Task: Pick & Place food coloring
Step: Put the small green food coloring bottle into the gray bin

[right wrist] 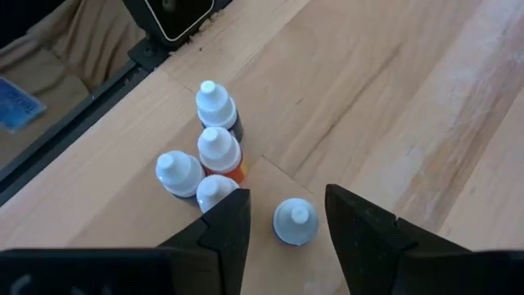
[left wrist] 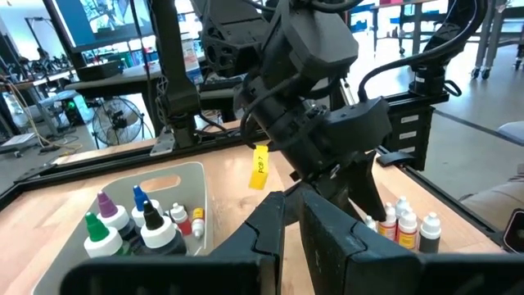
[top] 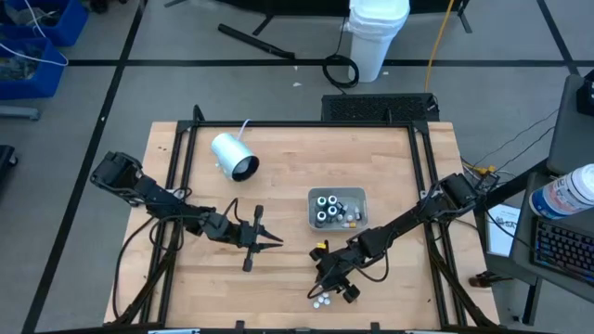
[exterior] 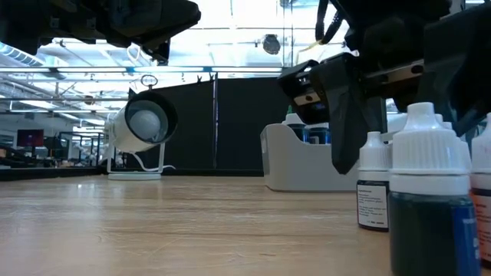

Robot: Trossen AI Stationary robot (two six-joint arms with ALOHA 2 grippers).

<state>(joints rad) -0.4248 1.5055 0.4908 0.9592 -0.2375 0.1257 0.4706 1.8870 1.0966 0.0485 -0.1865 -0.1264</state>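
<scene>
My landmark is the grey rectangular plastic tray [top: 358, 197], which sits on the pale wooden worktop [top: 288, 158] right of centre.

Well to the left of the tray, my left gripper [top: 269, 239] hangs over bare wood, its dark fingers [left wrist: 270, 233] drawn close with only a thin slit between them, pinching nothing. Farther back and still left of the tray, a big white cylinder with a dark mouth [top: 232, 155] lies on its side on a small white stand.

Inside the tray stand several small food coloring bottles [top: 327, 208] with dark bodies and white, blue, green and purple tips, upright and packed together; several smaller ones lie beside them toward one side, one showing a red and yellow label.

In front of the tray, near the worktop's front edge, my right gripper [top: 334, 282] points down over a loose cluster of white-capped food coloring bottles [right wrist: 214, 147]. My right fingers [right wrist: 225, 221] are spread apart, and one white-capped bottle [right wrist: 295, 221] stands upright between them, apart from the rest; I cannot tell whether either finger touches it. Just beside one of those fingers, four more bottles stand close together, one with an orange body, the others dark. From worktop height these bottles show white caps, printed labels and dark liquid.
</scene>
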